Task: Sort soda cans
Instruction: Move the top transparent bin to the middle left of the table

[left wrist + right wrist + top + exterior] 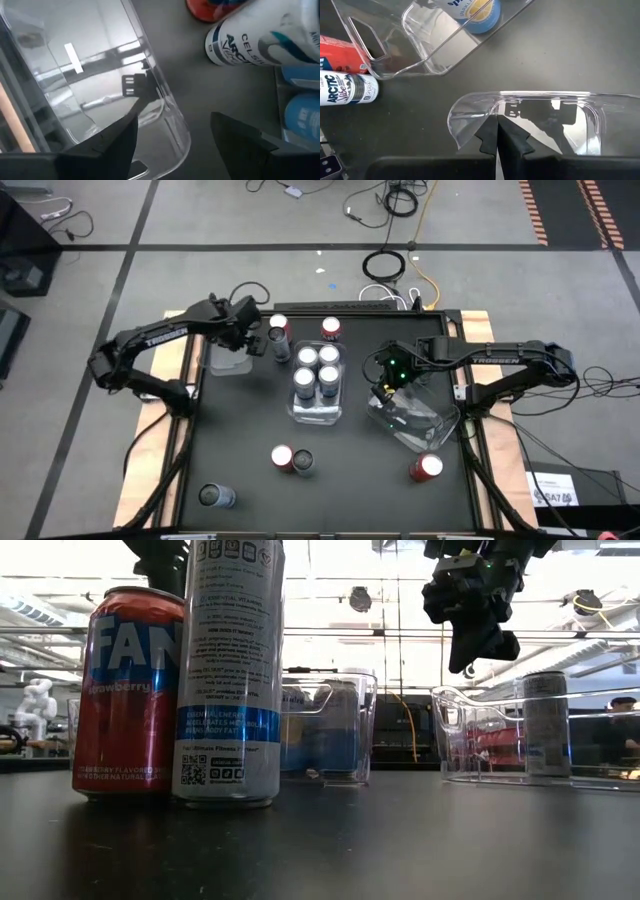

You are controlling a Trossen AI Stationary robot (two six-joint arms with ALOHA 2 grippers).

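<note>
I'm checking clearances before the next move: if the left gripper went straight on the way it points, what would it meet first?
Probably the clear bin below the open left gripper; the white-and-blue can stands beside that line. Depth is hard to judge.

Four soda cans (316, 370) upright in centre bin
</note>
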